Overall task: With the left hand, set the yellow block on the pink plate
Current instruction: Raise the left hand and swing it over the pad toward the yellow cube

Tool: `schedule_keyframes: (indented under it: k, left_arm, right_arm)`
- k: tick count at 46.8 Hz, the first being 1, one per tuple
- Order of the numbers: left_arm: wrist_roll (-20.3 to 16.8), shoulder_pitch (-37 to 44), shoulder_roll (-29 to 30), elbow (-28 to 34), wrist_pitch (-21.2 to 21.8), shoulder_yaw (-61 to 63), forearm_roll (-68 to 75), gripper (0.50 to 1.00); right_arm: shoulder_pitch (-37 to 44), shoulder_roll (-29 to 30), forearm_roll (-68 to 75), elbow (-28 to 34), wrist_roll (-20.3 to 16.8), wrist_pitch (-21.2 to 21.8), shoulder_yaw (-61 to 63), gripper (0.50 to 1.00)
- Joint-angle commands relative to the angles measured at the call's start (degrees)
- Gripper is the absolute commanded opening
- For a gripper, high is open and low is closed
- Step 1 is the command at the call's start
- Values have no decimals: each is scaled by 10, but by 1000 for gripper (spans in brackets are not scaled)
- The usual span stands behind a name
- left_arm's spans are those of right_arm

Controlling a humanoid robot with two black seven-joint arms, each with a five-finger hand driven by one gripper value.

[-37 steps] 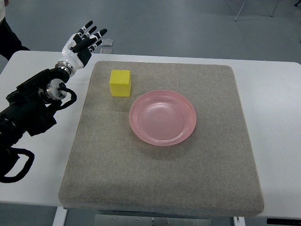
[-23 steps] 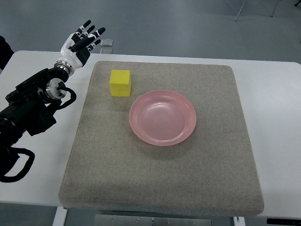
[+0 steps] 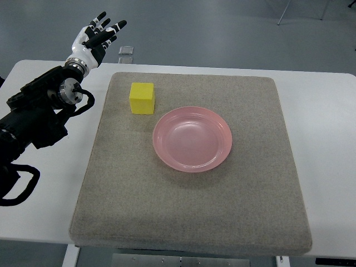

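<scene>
Reaching past the table's far-left corner, the left hand (image 3: pixel 94 40) spreads empty fingers.

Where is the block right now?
The block sits on the mat's far-left part, just up-left of the plate, untouched by the left hand.

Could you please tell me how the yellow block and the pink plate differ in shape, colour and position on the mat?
The yellow cube-shaped block is boxy with flat faces; the round pink plate is a shallow dish. The block is bright yellow, the plate glossy pink. The block sits toward the mat's far left, nearer the open left hand; the plate lies near the centre. Both rest on the grey felt mat, apart from each other, and neither is held.
</scene>
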Motion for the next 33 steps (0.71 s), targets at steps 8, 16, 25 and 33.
schedule_keyframes:
  k: [8,16,25,33]
  left_arm:
    - [14,-35,3,0,33,106,-1,977]
    - [18,-42,21,-7,24,154,0,975]
    - [18,-67,32,-56,18,293,6,973]
    - [18,-106,52,-99,-11,391,38,969]
  right_arm:
    - [0,0,0,0,1,0,-1,924]
    - [0,0,0,0,0,0,-1,924]
    - [0,0,0,0,1,0,0,924]
    - [0,0,0,0,0,0,-1,924]
